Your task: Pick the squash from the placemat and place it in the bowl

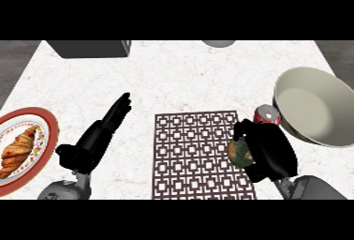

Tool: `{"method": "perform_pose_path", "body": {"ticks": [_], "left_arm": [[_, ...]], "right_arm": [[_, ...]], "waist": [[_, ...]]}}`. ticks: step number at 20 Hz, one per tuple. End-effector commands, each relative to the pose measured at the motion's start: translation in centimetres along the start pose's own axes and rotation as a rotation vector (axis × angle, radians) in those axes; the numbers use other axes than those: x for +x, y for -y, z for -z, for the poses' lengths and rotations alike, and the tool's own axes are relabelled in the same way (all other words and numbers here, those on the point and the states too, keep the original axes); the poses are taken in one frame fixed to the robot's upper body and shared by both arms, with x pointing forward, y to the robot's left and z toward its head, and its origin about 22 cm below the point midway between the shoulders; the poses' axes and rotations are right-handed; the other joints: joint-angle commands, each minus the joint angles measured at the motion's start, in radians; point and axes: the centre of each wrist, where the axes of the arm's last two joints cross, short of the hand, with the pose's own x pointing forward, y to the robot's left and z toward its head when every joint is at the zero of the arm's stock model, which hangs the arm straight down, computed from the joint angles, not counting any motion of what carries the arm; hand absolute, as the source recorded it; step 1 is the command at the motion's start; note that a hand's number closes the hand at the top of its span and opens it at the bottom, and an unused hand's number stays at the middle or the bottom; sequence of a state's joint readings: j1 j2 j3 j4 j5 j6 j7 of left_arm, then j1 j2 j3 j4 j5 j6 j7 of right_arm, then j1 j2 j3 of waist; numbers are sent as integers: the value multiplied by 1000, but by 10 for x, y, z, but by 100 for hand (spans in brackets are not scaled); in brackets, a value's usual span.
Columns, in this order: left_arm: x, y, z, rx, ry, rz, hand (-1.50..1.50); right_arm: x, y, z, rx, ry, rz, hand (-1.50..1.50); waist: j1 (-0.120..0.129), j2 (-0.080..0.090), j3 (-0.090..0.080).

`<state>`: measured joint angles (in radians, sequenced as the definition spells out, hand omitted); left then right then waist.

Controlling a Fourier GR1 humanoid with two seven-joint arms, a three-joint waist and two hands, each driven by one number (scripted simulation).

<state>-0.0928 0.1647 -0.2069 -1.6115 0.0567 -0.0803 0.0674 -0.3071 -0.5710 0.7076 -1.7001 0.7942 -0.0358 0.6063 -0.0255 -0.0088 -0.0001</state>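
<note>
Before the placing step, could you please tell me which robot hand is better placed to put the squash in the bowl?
The right robot hand: it is curled round the squash, beside the bowl. The left robot hand is open, far across the placemat.

the placemat is dark brown with a white lattice of small squares. around it the tabletop is white marble with faint reddish flecks. at the placemat's right edge the squash is mottled green and tan, under a black right hand. just beyond that sits a red can and a beige bowl. left of the placemat are a black left hand and a red-rimmed white plate holding a golden-brown croissant.
</note>
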Motion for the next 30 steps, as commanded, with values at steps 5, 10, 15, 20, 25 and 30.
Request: {"method": "perform_pose_path", "body": {"ticks": [5, 10, 15, 20, 25, 30], "left_arm": [[-9, -3, -3, -13, -9, 4, 0], [6, -8, 3, -14, 2, -2, 0], [7, 9, 2, -31, 12, 1, 0], [3, 8, 4, -21, 3, 4, 0], [1, 4, 7, -31, 8, 10, 0], [-6, 14, 15, -37, 14, 11, 0]], "right_arm": [[-8, 82, -19, -372, 8, 286, 150], [-56, 105, -22, -419, -75, 395, 150], [-70, 104, -6, -400, -180, 284, 150], [-123, 107, 13, -516, -243, 127, 150], [-162, 84, 42, -509, -259, 77, 150], [-190, 56, 46, -169, -373, 178, 150]], "waist": [[9, 6, 0], [20, 9, 1], [27, 8, 0], [33, 10, 0], [36, 11, 0], [40, 16, 0]]}}
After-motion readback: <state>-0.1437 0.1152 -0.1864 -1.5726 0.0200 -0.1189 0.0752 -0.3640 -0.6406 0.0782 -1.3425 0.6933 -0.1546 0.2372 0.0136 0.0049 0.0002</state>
